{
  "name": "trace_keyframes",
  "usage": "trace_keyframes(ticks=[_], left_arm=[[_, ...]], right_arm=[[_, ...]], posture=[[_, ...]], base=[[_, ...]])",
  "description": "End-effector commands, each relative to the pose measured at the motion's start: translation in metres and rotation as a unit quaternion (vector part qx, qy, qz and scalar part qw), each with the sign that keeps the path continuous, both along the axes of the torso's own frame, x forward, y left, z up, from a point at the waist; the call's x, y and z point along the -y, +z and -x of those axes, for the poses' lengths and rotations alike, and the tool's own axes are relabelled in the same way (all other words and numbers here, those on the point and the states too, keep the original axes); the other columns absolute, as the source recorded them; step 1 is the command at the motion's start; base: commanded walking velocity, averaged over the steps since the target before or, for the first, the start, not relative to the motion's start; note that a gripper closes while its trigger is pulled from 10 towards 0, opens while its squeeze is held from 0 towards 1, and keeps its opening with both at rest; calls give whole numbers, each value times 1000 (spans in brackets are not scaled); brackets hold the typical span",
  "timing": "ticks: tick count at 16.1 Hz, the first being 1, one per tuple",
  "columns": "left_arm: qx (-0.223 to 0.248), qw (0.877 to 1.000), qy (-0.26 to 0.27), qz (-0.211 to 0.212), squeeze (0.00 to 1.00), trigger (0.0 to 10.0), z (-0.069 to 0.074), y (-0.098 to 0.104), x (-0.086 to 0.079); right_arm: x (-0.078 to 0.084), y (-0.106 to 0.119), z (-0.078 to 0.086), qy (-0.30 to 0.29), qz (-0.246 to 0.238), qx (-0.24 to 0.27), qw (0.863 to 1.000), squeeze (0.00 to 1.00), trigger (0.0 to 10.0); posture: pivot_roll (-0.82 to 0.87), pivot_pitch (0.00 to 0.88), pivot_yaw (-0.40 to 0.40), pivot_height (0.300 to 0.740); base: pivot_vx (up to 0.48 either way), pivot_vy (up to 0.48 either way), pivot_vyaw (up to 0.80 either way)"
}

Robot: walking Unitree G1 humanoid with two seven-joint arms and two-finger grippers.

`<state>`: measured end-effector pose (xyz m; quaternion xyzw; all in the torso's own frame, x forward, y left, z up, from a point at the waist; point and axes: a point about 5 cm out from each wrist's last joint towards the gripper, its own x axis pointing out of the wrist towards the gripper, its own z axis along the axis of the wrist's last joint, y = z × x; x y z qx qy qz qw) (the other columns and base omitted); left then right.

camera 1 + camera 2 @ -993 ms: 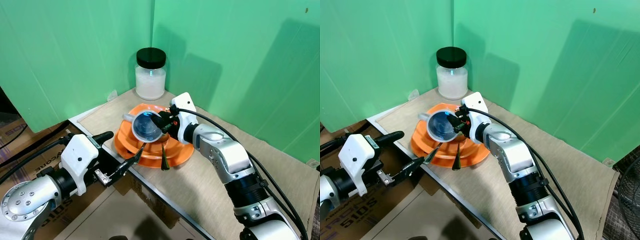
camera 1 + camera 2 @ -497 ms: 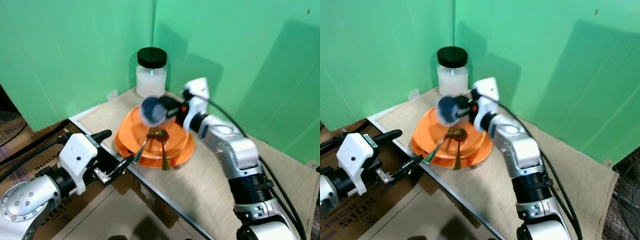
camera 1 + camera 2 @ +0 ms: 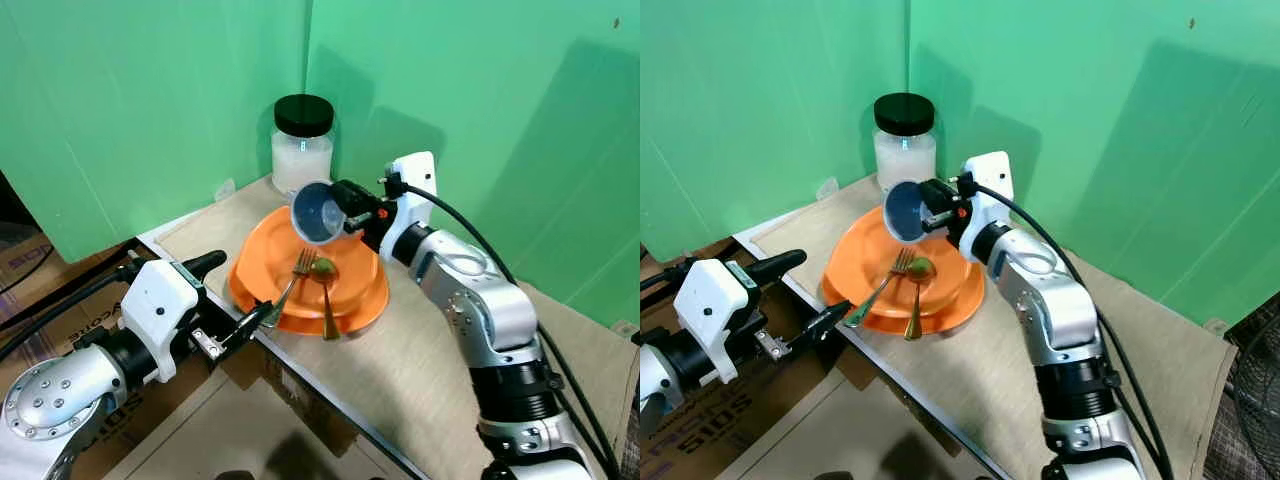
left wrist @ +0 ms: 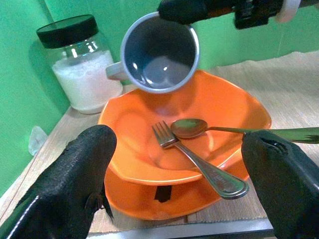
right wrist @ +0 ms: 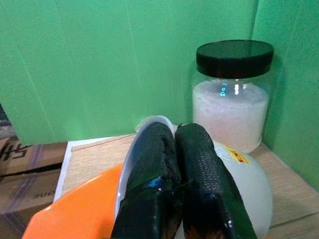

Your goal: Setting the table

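Head views looking down from above onto the orange plate point(image 3: 355, 285), wrist views close and low, all sharing the jar point(image 5: 234, 92) and cup point(image 4: 159, 52).

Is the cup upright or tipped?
Tipped: the cup, held by the right gripper above the bowl, shows its empty inside sideways.

Silver arms with black joints and cables, white wrist housings, textured black fingers point(image 4: 75, 184).
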<state>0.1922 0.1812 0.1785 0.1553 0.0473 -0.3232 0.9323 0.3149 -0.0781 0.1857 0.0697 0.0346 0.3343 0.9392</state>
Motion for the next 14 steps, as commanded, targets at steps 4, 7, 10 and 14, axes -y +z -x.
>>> trace_keyframes(ticks=[4, 7, 10, 14], left_arm=[[10, 1000, -2, -11, 0, 10000, -2, 5, -3], [2, 1000, -9, -11, 0, 10000, -2, 2, -1], [0, 1000, -2, -27, 0, 10000, -7, -3, -4], [16, 997, 21, -74, 0, 10000, -20, 1, -25]], right_arm=[[-5, -3, 16, 97, 30, -13, 995, 0, 0], [-4, -27, 16, 97, 76, -52, 991, 0, 0], [-7, -35, 14, 93, 93, -59, 990, 0, 10000], [-4, -35, 10, 94, 134, -32, 986, 0, 10000]], posture=[[184, 0, -75, 740], [178, 0, -69, 740], [181, 0, -72, 740], [180, 0, -60, 740]], base=[[0, 0, 0], [0, 0, 0], [0, 0, 0], [0, 0, 0]])
